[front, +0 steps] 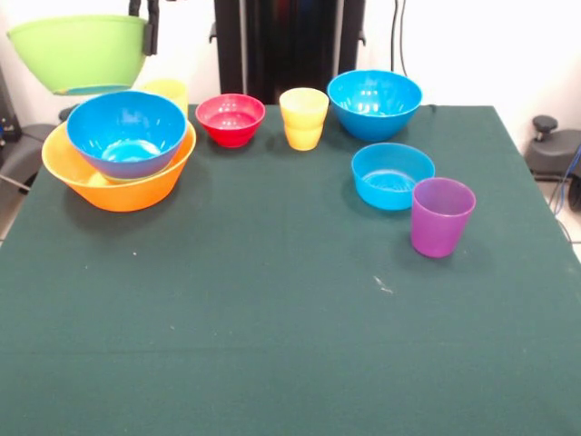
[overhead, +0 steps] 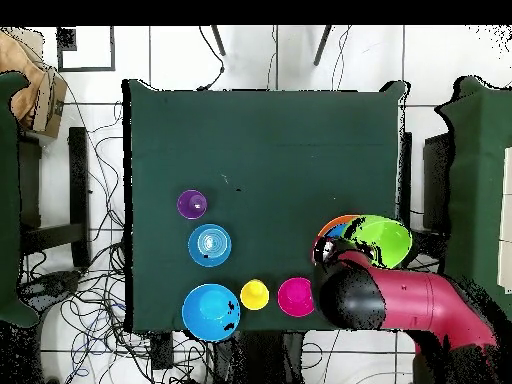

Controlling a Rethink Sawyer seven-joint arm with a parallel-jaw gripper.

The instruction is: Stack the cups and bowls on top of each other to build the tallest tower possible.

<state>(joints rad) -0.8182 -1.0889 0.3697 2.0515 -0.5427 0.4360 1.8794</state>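
Observation:
A large lime green bowl [front: 80, 50] hangs in the air at the far left, above the table's edge. My gripper [front: 145, 25] is shut on its rim. Below it, a large blue bowl [front: 127, 133] sits nested in the huge orange-yellow bowl [front: 123, 189]; together they form the tower. A yellow cup [front: 168, 90] peeks out behind them. Along the back stand a small red bowl [front: 231, 118], a second yellow cup [front: 303, 117] and another large blue bowl [front: 374, 103]. Nearer are a shallow blue bowl [front: 391, 174] and the purple cup [front: 441, 216]. In the overhead view the green bowl [overhead: 385, 240] overlaps the orange-yellow bowl [overhead: 337, 222].
The red and black arm [overhead: 400, 300] reaches in over the table's corner beside the tower. Dark green cloth [front: 272, 327] covers the table. Chairs and cables lie around the table on the floor.

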